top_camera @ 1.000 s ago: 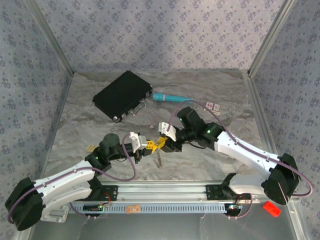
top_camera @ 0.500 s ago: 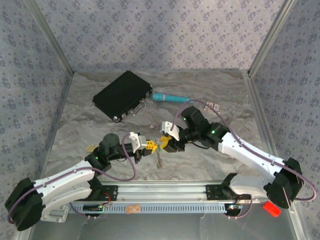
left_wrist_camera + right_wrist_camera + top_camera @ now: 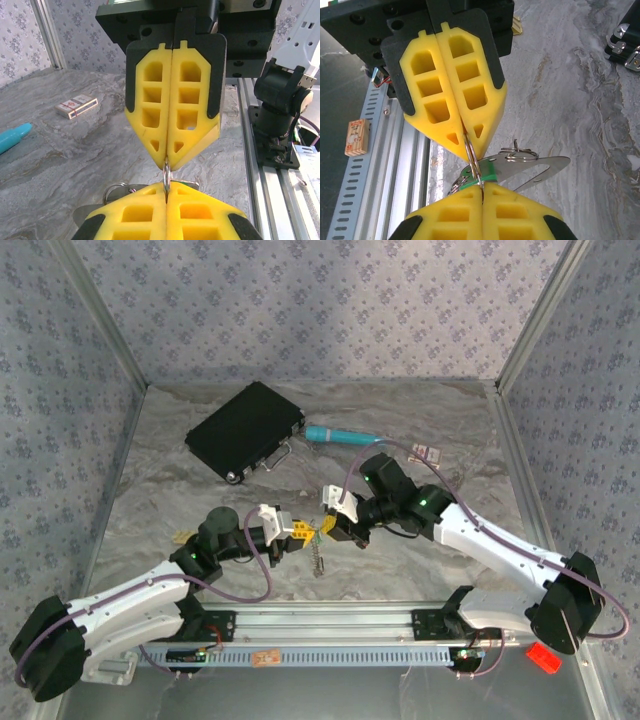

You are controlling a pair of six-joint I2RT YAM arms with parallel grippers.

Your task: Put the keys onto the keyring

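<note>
The thin silvery keyring stands edge-on between two pairs of yellow fingertips that meet tip to tip above the table. My left gripper is shut on its near edge, and my right gripper is shut on the opposite edge. From above, the left gripper and right gripper touch noses at the table's middle front, with the short chain dangling below. A green-headed key with a flat silvery blade hangs at the keyring, beside a small split ring.
A black case lies at the back left, with a teal pen beside it. A small card box sits back right. A small yellowish item lies left of the left arm. The aluminium rail runs along the near edge.
My right gripper's jaws have closed onto the keyring, and the right arm shifted slightly. The left arm has held still, shut on the ring.
</note>
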